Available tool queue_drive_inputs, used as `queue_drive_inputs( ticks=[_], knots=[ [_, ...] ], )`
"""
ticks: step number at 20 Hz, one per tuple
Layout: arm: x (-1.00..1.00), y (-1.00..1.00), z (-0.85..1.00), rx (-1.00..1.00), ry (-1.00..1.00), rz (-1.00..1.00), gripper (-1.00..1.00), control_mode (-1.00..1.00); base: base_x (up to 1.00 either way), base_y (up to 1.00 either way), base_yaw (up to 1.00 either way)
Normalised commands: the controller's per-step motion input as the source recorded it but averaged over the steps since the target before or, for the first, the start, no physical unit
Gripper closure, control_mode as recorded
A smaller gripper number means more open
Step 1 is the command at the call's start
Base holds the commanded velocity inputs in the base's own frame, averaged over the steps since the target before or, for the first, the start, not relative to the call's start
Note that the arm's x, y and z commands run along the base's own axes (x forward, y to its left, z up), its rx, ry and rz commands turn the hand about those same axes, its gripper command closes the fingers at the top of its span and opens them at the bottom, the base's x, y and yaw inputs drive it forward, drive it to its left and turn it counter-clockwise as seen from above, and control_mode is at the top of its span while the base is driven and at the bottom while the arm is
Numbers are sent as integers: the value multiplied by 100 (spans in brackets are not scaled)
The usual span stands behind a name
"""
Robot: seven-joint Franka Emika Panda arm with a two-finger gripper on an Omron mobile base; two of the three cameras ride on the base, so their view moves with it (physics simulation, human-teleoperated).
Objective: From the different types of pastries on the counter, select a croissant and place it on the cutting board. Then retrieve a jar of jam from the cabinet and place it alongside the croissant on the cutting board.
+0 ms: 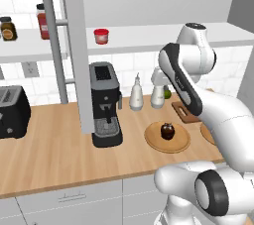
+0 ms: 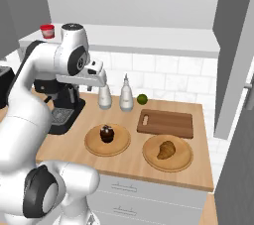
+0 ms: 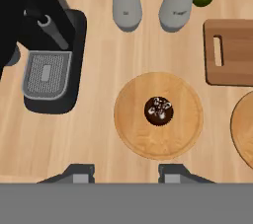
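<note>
Open, empty pincer point(image 3: 126, 171) above plate point(image 3: 133, 139) holding dark pastry point(image 3: 158, 110); croissant point(image 2: 166, 149) on neighbouring plate point(image 2: 149, 157).

The white arm point(image 2: 44, 75) is raised and bent forward, with the empty gripper point(image 3: 126, 172) pointed downward and its jaws spread wide apart.

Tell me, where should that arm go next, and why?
Probably sideways toward the croissant. The tool hangs high over the plate with the dark round pastry, which is the wrong one. The croissant lies untouched on the other round plate, just in front of the cutting board, which holds nothing yet.
</note>
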Motion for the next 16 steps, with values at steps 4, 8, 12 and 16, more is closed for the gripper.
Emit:
queue_drive_inputs(
  ticks=[4,8,12,16],
  knots=[
    [-2,-20,-14,-3,-1,0,-100,-100,0,0,0],
    [2,-98,-69,-8,0,-16,-100,-100,0,0,0],
    [32,-100,-100,-11,-2,1,-100,-100,0,0,0],
    [32,-85,-96,-4,-8,-1,-100,-100,0,0,0]
  ],
)
